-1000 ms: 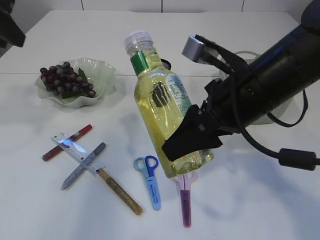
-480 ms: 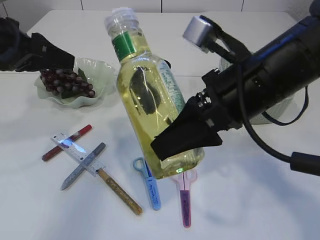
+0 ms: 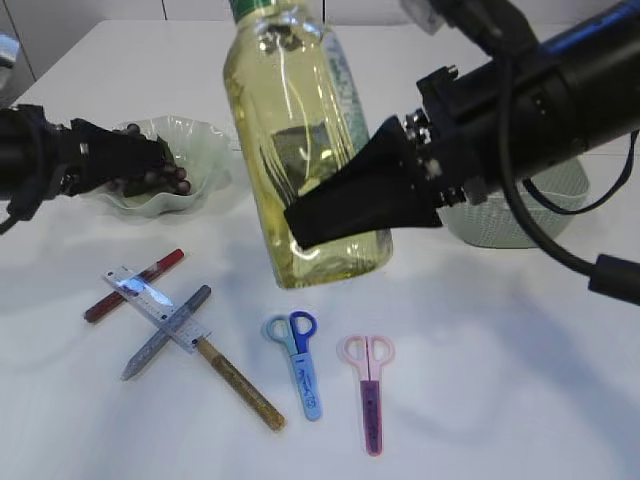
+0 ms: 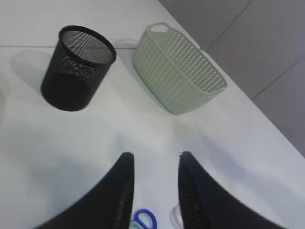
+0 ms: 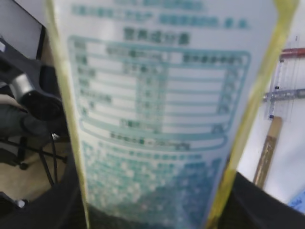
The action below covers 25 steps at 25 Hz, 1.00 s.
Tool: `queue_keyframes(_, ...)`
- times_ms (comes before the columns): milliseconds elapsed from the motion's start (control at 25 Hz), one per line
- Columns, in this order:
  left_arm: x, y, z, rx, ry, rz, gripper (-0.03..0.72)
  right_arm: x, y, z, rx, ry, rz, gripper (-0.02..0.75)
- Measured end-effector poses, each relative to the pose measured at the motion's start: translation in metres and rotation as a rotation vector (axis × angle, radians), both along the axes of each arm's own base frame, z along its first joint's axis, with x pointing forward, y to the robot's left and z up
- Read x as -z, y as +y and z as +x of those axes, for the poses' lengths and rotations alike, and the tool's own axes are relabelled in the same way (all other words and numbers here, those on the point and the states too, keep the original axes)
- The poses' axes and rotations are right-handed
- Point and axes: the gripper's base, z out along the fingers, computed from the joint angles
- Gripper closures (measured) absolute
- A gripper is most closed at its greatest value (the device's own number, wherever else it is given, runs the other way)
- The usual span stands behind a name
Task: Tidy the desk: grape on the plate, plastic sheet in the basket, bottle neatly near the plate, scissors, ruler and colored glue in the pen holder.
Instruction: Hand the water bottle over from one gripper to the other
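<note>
The white table (image 3: 520, 400) carries the whole layout. The right gripper (image 3: 345, 215) is clamped on the bottle (image 3: 300, 150), which is held clear of the table, roughly upright with its top cut off by the upper edge of the exterior view; its yellow liquid and printed label fill the right wrist view. Behind the right arm sits the pale green basket (image 4: 176, 71), with the black mesh pen holder (image 4: 78, 67) beside it on the table, both upright and apart from each other. At far left the green plate (image 3: 205, 150) holds the grape (image 3: 165, 180) bunch, largely hidden by the left gripper (image 3: 150, 160), which sits at the plate over the fruit; the left wrist view shows its fingers (image 4: 119, 195) standing apart with only table surface between them, nothing held. On the near table lies a crossed cluster: the clear ruler (image 3: 150, 300) lies over a red glue pen (image 3: 135, 285) and a silver glue pen (image 3: 165, 330), with a gold glue pen (image 3: 240, 385) running out from beneath. Just right of these lie the blue scissors (image 3: 298, 360) and the pink scissors (image 3: 368, 385), side by side, not touching.
</note>
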Motion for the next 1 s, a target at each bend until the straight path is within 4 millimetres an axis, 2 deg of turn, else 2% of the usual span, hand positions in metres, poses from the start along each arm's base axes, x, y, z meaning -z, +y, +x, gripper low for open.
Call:
queue_keyframes(200,0.022,-0.004,0.004,0.069,0.015,-0.039,0.453,-0.012,-0.010,0.010,0.060,-0.001,0.105,0.283)
queue_keyframes(440,0.027,-0.003,0.007,0.044,0.025,-0.017,0.453,-0.013,-0.022,0.017,0.095,-0.041,0.118,0.283)
queue_keyframes(840,0.016,-0.010,0.000,0.159,-0.033,-0.127,0.451,-0.013,-0.025,0.019,0.061,-0.145,0.113,0.283)
queue_keyframes(1000,0.006,-0.011,0.006,0.178,-0.082,-0.132,0.450,-0.002,-0.024,0.021,0.048,-0.142,0.106,0.283)
